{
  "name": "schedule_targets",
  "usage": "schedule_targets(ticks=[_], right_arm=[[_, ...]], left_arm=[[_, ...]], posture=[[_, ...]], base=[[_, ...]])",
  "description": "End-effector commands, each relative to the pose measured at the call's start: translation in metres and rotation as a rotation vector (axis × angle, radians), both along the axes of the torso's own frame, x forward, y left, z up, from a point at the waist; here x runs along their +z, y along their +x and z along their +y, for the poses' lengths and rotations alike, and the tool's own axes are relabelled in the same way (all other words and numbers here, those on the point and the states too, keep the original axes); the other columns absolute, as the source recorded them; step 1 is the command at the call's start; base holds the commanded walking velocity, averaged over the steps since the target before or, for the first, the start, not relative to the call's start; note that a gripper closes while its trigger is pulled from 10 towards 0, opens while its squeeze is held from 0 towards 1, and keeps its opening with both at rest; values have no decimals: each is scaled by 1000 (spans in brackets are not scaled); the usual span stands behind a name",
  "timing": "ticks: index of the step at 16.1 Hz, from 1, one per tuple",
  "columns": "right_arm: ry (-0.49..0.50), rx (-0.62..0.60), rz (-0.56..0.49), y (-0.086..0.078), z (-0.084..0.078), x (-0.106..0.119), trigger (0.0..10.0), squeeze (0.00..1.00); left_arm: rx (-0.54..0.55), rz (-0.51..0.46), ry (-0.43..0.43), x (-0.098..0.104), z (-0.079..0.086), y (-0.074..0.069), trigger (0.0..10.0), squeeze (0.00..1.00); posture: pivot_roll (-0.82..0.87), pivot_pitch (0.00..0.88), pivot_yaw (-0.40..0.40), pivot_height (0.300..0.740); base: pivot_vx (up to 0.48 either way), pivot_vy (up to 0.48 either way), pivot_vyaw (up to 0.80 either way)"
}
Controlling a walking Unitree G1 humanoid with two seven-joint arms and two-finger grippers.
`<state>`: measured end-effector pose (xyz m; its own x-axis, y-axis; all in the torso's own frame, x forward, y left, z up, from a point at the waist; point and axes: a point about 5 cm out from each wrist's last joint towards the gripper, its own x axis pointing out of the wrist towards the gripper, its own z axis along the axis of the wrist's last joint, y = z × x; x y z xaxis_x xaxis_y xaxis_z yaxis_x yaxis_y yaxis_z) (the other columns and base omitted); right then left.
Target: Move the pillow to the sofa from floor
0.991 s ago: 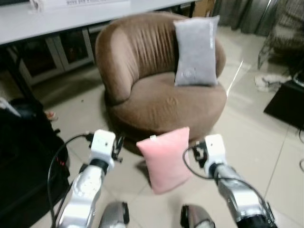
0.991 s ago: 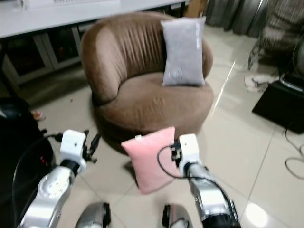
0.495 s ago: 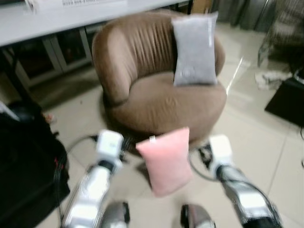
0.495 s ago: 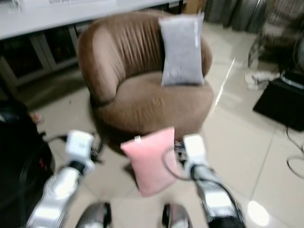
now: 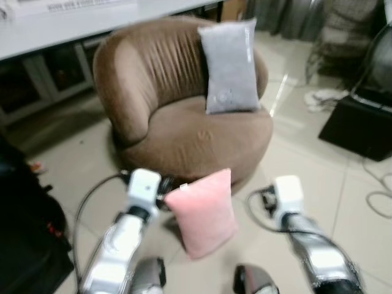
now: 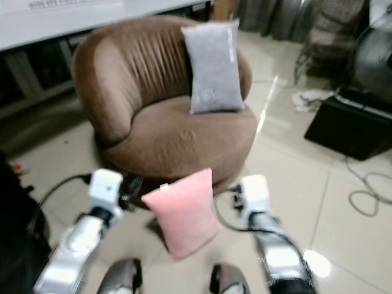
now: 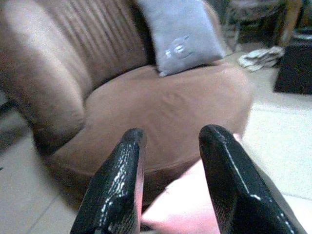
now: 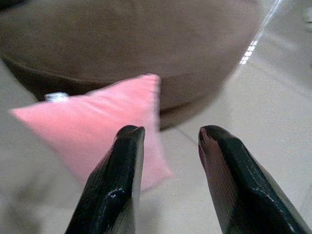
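The pink pillow (image 5: 202,211) is propped on the floor (image 5: 331,184) against the brown sofa (image 5: 184,131), flanked by the left claw (image 7: 170,183) and right claw (image 8: 168,183), both spread wide.

Glossy beige tile floor (image 5: 343,202) w/ glare – white counter (image 5: 73,24) behind, black box (image 5: 358,125) at right.

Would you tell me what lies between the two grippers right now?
The pink pillow stands on the floor between the left gripper and right gripper, seen in both eye views.
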<state>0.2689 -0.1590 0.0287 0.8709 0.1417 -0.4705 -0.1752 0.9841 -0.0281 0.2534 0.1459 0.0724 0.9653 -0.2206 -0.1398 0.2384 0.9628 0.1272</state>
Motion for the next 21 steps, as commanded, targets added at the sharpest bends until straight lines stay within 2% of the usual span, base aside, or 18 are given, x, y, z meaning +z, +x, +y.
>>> schedule_targets(ticks=[1, 11, 16, 21], right_arm=[[-30, -9, -16, 2, -8, 4, 10000, 0], [-28, 1, -20, 3, -8, 5, 10000, 0], [-69, 55, -36, 3, -4, 6, 10000, 0], [-49, 14, -31, 3, -7, 6, 10000, 0]], left_arm=[[-8, -12, -13, 3, -5, 1, 10000, 0], [-6, -10, -19, 3, -5, 1, 10000, 0], [-10, -11, -21, 4, -5, 1, 10000, 0], [-12, -12, -21, 4, -5, 1, 10000, 0]], posture=[[19, 0, -14, 619], [20, 0, -15, 619], [19, 0, -16, 619], [18, 0, -14, 619]], base=[[289, 0, 0], [291, 0, 0], [293, 0, 0], [297, 0, 0]])
